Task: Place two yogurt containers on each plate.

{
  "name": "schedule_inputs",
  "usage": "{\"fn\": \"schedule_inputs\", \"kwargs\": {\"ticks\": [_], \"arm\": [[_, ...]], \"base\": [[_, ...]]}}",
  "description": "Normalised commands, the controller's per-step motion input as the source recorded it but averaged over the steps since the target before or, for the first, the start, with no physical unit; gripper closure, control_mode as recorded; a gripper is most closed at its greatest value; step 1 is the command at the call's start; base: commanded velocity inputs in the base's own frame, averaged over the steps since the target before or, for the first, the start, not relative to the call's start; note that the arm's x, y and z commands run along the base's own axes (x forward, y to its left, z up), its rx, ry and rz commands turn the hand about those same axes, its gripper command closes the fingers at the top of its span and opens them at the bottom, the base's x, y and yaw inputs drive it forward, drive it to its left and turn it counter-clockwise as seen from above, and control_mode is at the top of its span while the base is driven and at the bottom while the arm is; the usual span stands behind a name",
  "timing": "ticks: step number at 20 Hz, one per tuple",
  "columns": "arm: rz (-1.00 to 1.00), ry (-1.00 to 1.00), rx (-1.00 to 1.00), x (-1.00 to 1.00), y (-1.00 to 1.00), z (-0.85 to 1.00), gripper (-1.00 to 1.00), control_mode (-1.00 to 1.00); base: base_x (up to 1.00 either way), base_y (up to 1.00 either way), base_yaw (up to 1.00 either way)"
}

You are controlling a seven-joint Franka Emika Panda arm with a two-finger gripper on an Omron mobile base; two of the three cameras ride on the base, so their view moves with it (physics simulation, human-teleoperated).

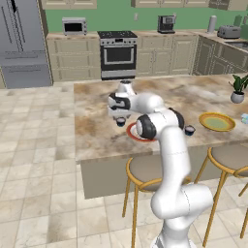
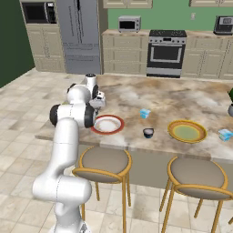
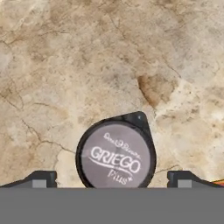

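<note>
One dark yogurt container with a pale printed lid stands on the marble counter straight under my gripper. The gripper is open, with one fingertip on each side of the cup and neither touching it. In the left base view the gripper hangs just above this cup, left of the white red-rimmed plate. A second dark cup stands between that plate and the yellow-green plate. One light blue cup sits behind the two plates, and another sits right of the yellow-green plate. Both plates are bare.
Round stools stand along the counter's near edge. A potted plant is at the counter's far right. My own arm hides part of the white plate. Stove and cabinets line the back wall.
</note>
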Motion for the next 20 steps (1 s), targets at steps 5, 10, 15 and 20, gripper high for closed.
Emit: {"fn": "schedule_inputs", "kwargs": {"ticks": [5,10,15,20], "arm": [[0.0,0.0,0.0,0.25,0.0,-0.32,-1.0,-1.0],[0.0,0.0,0.0,0.13,0.0,-0.19,-1.0,-1.0],[0.0,0.0,0.0,0.04,0.0,-0.16,-1.0,-1.0],[0.0,0.0,0.0,0.0,0.0,-0.17,1.0,-1.0]], "base": [[0.0,0.0,0.0],[0.0,0.0,0.0],[0.0,0.0,0.0],[0.0,0.0,0.0]]}}
